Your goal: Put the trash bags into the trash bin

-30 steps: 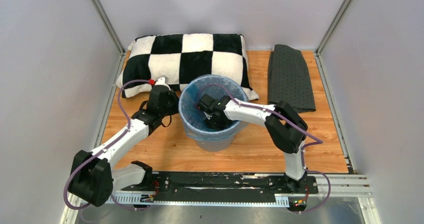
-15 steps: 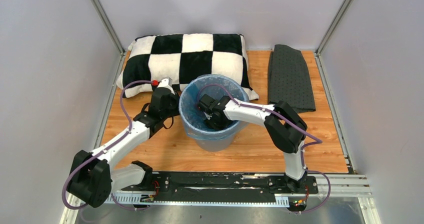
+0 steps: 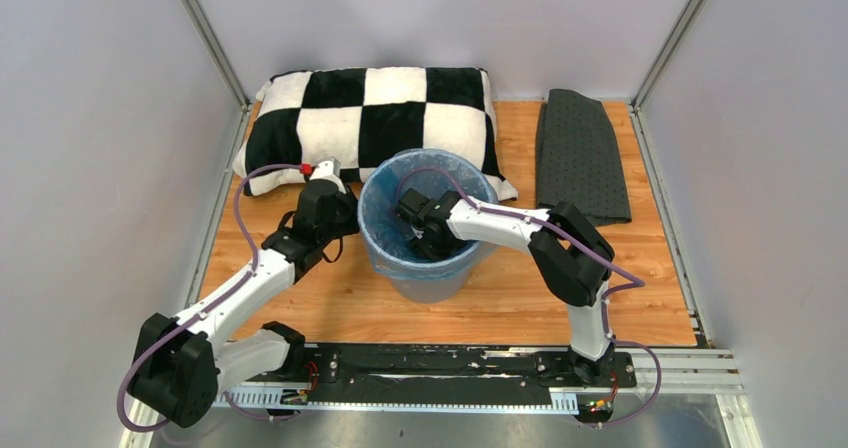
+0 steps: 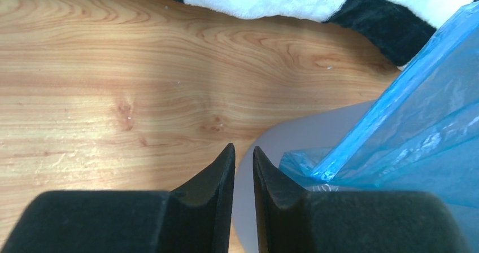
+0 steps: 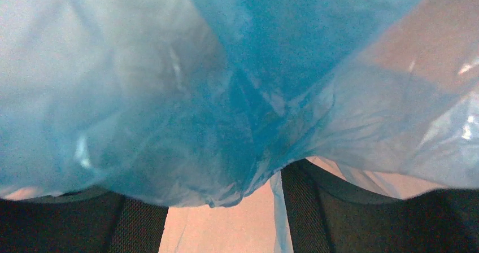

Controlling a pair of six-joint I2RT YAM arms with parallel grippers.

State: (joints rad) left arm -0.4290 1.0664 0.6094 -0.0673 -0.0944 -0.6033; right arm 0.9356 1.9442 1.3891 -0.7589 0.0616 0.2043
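Note:
The light-grey trash bin (image 3: pixel 432 284) stands mid-table with the light-blue trash bag (image 3: pixel 384 204) inside it, the bag's edge draped over the rim. My left gripper (image 3: pixel 343 215) is just outside the bin's left wall. In the left wrist view it (image 4: pixel 243 149) is shut but for a thin gap with nothing between the fingers, beside the bin wall (image 4: pixel 294 134) and the bag's overhang (image 4: pixel 423 112). My right gripper (image 3: pixel 416 242) reaches down inside the bin. In the right wrist view it (image 5: pixel 220 192) is open, with the bag (image 5: pixel 226 66) hanging over the fingertips.
A black-and-white checkered pillow (image 3: pixel 370 118) lies behind the bin, touching its far side. A dark grey dotted folded mat (image 3: pixel 580 153) lies at the back right. Metal frame rails border the wooden table (image 3: pixel 640 278) on both sides.
My left arm has drawn back slightly toward me, its gripper staying beside the bin's left wall. The right gripper has stayed inside the bin.

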